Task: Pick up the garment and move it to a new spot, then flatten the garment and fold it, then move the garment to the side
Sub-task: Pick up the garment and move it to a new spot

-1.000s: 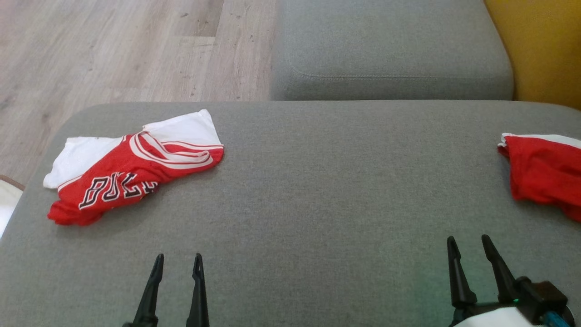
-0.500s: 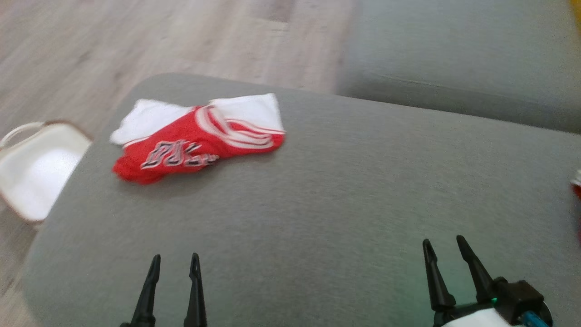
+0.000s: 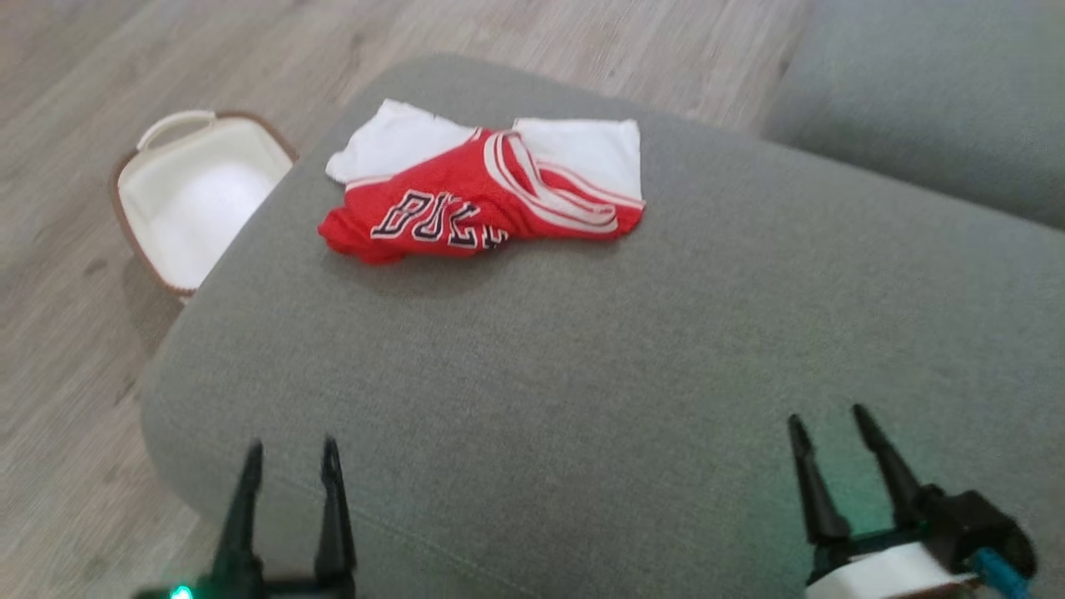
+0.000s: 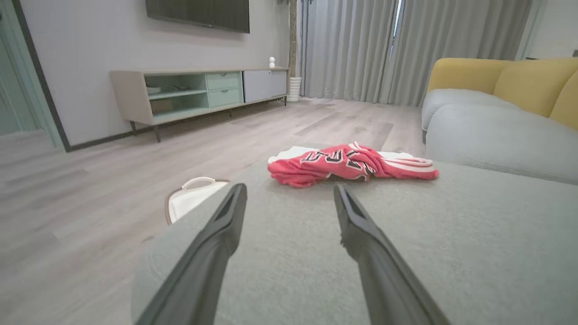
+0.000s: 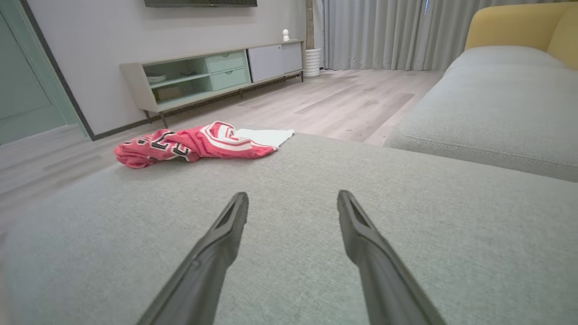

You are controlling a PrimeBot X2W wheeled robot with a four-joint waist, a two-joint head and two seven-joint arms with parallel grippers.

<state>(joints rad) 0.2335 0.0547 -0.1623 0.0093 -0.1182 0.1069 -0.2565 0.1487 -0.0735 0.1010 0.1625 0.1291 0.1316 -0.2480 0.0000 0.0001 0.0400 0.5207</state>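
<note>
The crumpled red-and-white jersey (image 3: 482, 200) lies near the far left edge of the grey sofa cushion (image 3: 582, 374), well apart from the left gripper (image 3: 291, 445) and right gripper (image 3: 828, 414), both spread and empty. A shallow single-layer pinch may drag it over that edge toward the white basket (image 3: 200, 200).

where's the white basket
The white basket sits on the floor at the head view's upper left, beside the grey cushion's left edge, left of the red jersey.
</note>
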